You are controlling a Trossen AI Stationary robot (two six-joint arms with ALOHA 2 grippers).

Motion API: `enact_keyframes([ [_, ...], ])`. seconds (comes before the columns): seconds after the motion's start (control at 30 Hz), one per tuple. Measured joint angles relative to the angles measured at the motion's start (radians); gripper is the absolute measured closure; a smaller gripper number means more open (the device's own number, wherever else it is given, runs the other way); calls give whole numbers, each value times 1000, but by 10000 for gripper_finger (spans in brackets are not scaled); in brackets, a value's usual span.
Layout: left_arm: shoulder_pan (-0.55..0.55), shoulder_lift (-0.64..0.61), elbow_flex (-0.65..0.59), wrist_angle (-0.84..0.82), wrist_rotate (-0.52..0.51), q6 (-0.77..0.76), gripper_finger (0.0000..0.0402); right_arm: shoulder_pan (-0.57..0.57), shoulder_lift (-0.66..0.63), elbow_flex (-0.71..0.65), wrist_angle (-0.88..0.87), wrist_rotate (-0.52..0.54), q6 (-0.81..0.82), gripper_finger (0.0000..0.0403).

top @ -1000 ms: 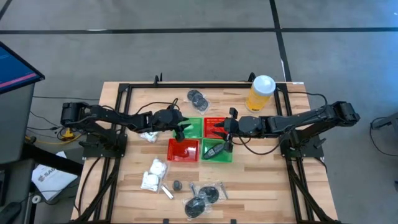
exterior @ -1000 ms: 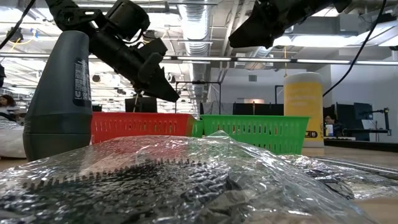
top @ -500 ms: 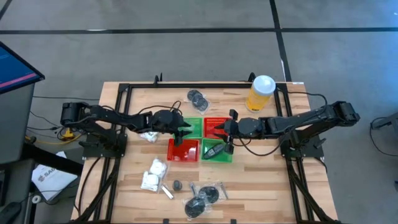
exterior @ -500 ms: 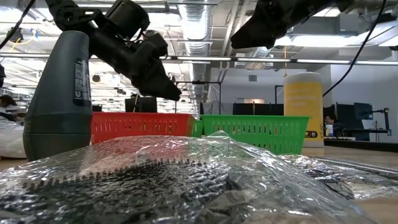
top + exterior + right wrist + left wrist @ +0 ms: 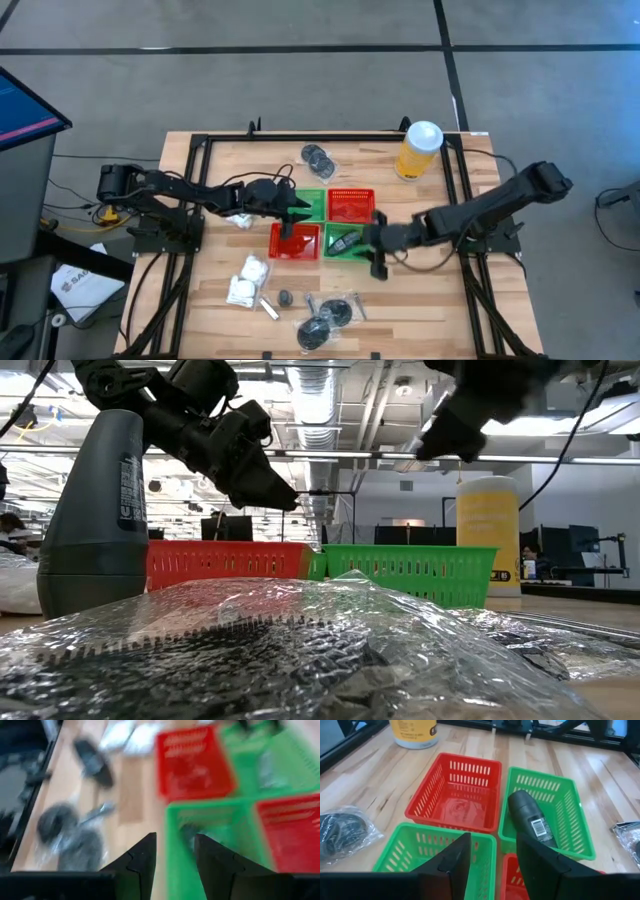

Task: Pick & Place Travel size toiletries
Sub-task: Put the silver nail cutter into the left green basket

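The toiletries lie mostly on the desk (image 5: 420, 300): white packets (image 5: 247, 280) near the left front, wrapped grey discs (image 5: 326, 320) and thin tubes (image 5: 268, 307) at the front, more wrapped discs (image 5: 318, 157) at the back. A dark bottle (image 5: 531, 817) lies in a green basket (image 5: 572, 822). Beside it sit 2 red baskets (image 5: 455, 795) and another green one (image 5: 312, 204). The left gripper (image 5: 296, 212) hovers over the baskets, fingers (image 5: 452, 862) apart, empty. The right gripper (image 5: 377, 262) is above the right part of the bottle's basket, fingers (image 5: 139, 860) apart, empty. A yellow cup (image 5: 418, 150) stands at the back right.
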Motion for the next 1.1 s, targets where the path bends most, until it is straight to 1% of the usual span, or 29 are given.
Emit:
enact_keyframes([
  [0.17,0,0,0,15,0,-2,256,101,83,-2,18,-2,85,280],
  [0.3,0,0,0,19,0,-1,257,158,152,-3,42,-3,193,280],
  [0.37,0,0,0,21,0,0,257,181,192,1,74,-3,250,280],
  [0.5,0,0,0,30,-4,0,257,219,248,-2,73,-17,351,280],
  [0.7,0,0,0,38,-7,0,257,269,307,-1,123,-18,477,280],
  [0.9,0,0,0,40,-8,-2,257,305,363,7,179,-18,548,281],
  [1.1,0,0,0,41,-8,-3,257,335,451,80,173,-25,567,281],
])
